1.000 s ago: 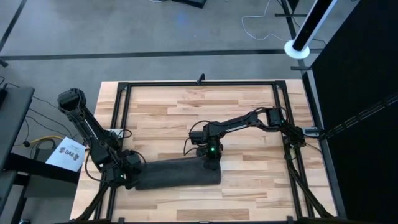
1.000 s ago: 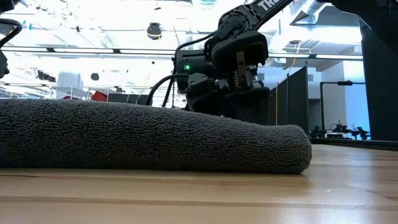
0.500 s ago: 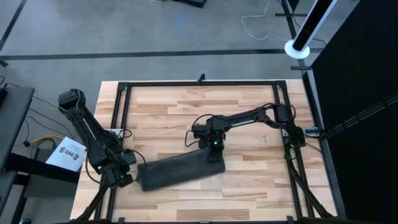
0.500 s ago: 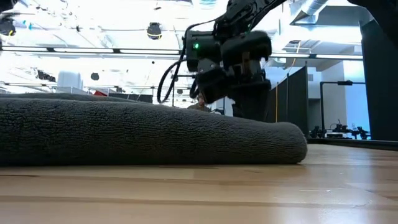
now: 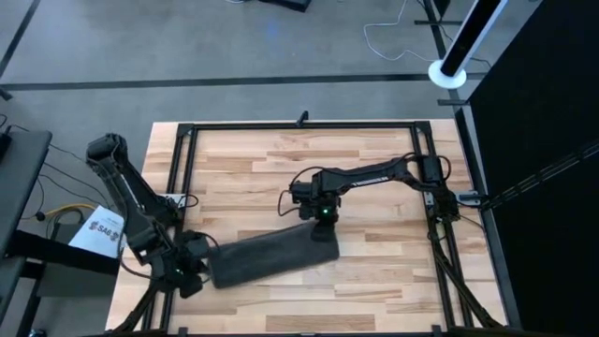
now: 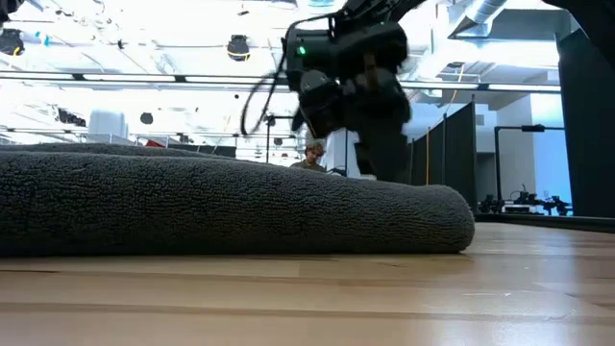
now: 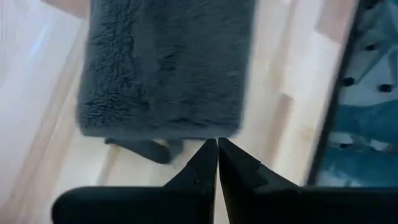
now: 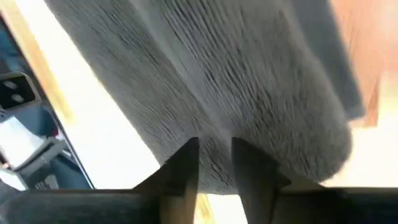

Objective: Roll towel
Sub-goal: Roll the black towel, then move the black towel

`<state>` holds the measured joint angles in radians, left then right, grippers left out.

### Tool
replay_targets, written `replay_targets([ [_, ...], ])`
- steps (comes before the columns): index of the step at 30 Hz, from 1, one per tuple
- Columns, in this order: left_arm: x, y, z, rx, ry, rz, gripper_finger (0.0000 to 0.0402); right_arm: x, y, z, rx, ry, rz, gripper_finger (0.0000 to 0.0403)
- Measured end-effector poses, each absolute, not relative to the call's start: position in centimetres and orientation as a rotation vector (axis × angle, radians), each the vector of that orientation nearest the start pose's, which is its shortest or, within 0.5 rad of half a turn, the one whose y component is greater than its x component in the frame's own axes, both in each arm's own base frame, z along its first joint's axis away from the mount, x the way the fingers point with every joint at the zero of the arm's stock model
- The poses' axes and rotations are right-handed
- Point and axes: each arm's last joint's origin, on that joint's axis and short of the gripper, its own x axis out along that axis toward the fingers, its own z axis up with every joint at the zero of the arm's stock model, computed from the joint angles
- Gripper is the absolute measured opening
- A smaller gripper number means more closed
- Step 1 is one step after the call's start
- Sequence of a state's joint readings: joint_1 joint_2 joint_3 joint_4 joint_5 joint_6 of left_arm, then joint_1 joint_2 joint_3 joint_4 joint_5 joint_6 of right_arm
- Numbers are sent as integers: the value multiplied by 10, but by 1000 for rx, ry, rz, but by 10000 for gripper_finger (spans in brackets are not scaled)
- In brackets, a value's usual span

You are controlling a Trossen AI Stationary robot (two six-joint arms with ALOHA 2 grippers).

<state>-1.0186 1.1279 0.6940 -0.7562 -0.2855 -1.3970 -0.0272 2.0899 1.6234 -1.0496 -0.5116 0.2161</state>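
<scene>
Butcher-block table (image 5: 374,159) under both arms. We see the left gripper (image 5: 192,273) with fingers pressed together, just off the left end of the rolled towel (image 5: 271,255), holding nothing. At the roll's other end we find the right gripper (image 5: 322,217) above it, fingers slightly apart, empty.

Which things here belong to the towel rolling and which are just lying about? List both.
Part of the job:
- the towel, rolled into a log on the table
- the left gripper, shut, at the towel's left end
- the right gripper, slightly open, over its right end

Just lying about:
- the white label sheet off the table's left edge
</scene>
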Motion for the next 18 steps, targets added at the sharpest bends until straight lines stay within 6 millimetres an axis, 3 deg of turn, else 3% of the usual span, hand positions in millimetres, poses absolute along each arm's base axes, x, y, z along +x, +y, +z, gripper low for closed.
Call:
replay_targets([
  [4, 107, -147, 183, -495, 1148, 202, 0, 421, 15, 207, 524, 1362, 300, 120],
  [7, 108, -138, 168, -466, 1150, 212, 0, 434, 28, 213, 482, 1233, 355, 117],
  [12, 108, -117, 146, -382, 1193, 276, 0, 449, 30, 185, 491, 1219, 281, 87],
  [15, 114, -108, 143, -337, 1203, 268, 0, 453, 26, 167, 509, 1253, 231, 65],
  [18, 122, -98, 143, -280, 1206, 263, 0, 452, 23, 162, 493, 1279, 166, 40],
])
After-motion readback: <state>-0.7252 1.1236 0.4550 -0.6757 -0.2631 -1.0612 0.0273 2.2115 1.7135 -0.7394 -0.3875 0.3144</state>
